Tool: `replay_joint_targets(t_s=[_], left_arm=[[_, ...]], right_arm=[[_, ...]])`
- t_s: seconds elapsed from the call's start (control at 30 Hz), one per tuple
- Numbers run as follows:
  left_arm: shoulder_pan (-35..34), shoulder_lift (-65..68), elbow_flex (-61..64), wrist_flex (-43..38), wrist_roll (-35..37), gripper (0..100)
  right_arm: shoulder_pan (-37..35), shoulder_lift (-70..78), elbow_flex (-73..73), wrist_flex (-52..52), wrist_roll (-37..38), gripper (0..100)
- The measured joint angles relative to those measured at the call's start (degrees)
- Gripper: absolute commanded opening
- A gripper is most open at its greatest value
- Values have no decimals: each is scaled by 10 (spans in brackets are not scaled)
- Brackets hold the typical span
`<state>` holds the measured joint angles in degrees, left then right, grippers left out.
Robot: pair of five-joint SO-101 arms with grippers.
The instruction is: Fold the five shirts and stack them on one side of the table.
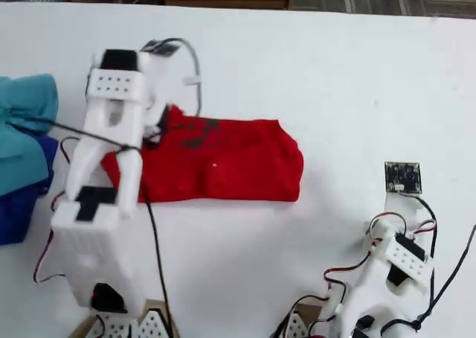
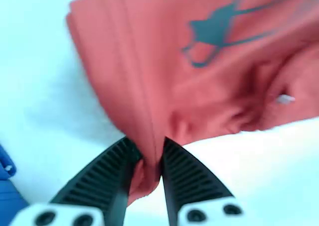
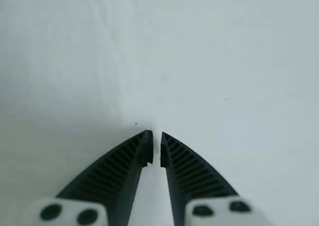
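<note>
Left tool clamped on bunched edge of red shirt | red shirt spread as flat band mid-tabletop, partly under left arm | right tool closed on nothing, over bare tabletop | teal shirt atop blue shirt at tabletop's left edge

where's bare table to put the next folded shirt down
Bare table runs along the far edge, right of the red shirt, and in front of it. Crowded on the left: teal shirt, blue shirt, left claw pinching the red shirt.
</note>
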<state>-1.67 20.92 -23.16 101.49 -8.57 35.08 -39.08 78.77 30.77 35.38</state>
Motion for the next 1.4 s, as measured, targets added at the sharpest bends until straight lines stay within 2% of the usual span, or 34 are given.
replay_joint_targets(t_s=[0.13,0.4,0.8,0.97,1.03,1.2,1.4], left_arm=[[64,-41,2,0,8,27],[203,-42,2,-10,47,27],[298,-42,10,-185,49,27],[309,1,7,-222,49,33],[309,37,-7,-222,48,61],[309,95,-105,-187,48,258],[302,119,-277,-98,47,238]], right_arm=[[0,0,0,0,0,38],[0,0,0,0,0,38],[0,0,0,0,0,38],[0,0,0,0,0,38],[0,0,0,0,0,38],[0,0,0,0,0,38],[0,0,0,0,0,38]])
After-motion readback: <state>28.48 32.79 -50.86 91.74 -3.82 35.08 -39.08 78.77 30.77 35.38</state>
